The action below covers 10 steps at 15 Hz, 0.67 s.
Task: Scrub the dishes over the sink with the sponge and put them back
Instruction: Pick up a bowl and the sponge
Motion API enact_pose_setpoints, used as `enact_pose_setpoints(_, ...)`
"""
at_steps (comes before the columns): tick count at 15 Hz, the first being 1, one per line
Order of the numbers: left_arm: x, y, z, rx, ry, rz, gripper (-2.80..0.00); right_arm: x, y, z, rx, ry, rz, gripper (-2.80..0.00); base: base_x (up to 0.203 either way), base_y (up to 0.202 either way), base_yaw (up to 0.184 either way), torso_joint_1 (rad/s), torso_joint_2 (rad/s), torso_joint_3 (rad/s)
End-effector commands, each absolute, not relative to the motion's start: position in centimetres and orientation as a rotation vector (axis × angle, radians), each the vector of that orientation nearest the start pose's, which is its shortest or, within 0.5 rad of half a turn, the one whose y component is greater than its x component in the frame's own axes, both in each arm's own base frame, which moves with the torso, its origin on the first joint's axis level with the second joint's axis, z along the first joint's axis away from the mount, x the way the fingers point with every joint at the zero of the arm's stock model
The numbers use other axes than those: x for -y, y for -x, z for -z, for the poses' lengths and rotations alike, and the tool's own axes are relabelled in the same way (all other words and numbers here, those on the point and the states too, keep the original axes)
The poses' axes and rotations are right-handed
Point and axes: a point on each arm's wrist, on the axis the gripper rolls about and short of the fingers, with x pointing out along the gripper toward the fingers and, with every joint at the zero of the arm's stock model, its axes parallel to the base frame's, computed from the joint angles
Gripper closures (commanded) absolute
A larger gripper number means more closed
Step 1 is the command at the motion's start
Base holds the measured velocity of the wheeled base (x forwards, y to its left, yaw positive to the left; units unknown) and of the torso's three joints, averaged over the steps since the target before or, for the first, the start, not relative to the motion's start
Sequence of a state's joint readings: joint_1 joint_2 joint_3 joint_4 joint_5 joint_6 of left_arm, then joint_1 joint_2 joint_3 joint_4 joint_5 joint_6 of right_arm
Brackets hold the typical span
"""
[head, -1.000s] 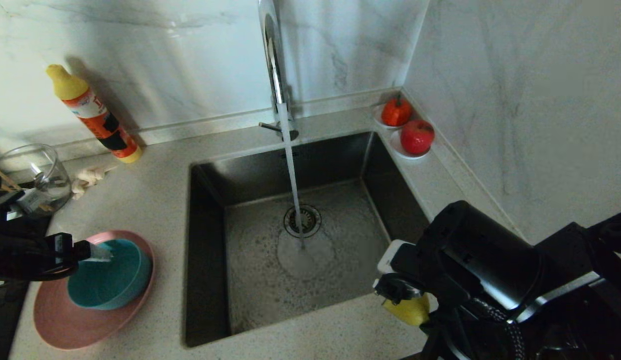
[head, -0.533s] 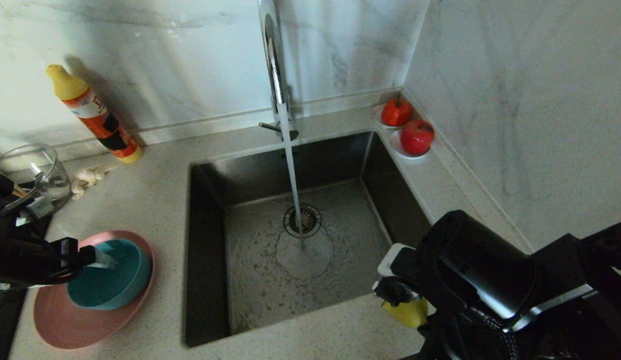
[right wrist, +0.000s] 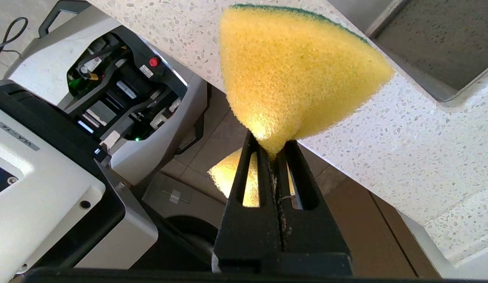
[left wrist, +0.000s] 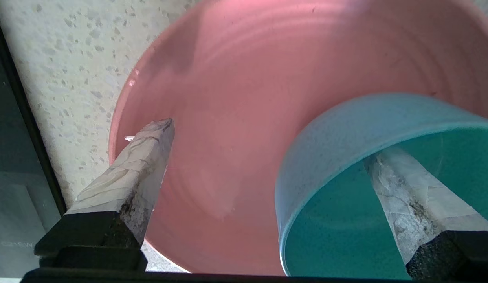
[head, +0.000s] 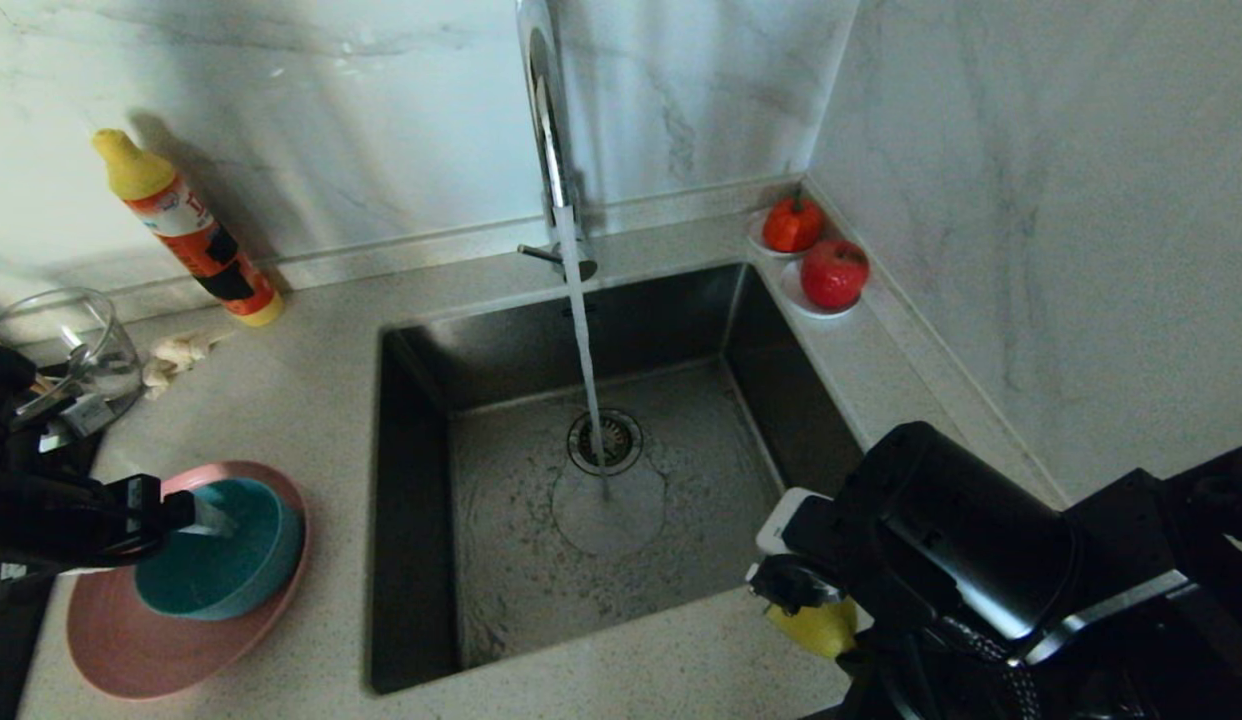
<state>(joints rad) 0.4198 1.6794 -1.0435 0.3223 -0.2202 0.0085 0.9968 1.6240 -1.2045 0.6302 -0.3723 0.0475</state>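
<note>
Spread wide, the left gripper (left wrist: 267, 157) straddles the near wall of the small deep teal bowl (left wrist: 369, 129), one taped finger (left wrist: 409, 192) inside it and the other over the wide round matte pink plate (left wrist: 236, 98) on which the bowl sits, left of the deep dark steel sink (head: 421, 400). Water runs from the tall chrome tap (head: 546, 120). At the sink's front right corner, the right gripper (right wrist: 273, 151) pinches the yellow foam sponge with its green scouring face (right wrist: 291, 70) tightly.
</note>
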Motion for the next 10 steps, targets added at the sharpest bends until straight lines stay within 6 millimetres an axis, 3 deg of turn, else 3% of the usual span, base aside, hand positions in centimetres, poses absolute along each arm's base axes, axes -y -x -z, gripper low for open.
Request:
enact_pose_setpoints(1, -10.95, -25.66, -17.43, -0.906, 0.293, -0.182, -2.8, -21.11, -14.62, -20.9, -0.84, 0.635, -0.542, 0.0, 0.0, 0.0, 0.0, 0.0, 0.0, 0.0)
enact_pose_setpoints(9, -11.01, -25.82, -17.04, -0.921, 0.294, -0.181, -2.8, -21.09, -14.61, -21.06, -0.834, 0.63, -0.543, 0.0, 0.0, 0.0, 0.0, 0.0, 0.0, 0.0)
enact_pose_setpoints(10, -11.02, -25.85, -16.99, -0.922, 0.294, -0.181, 0.0, -21.09, -14.61, -21.06, -0.834, 0.63, -0.543, 0.0, 0.0, 0.0, 0.0, 0.0, 0.0, 0.0)
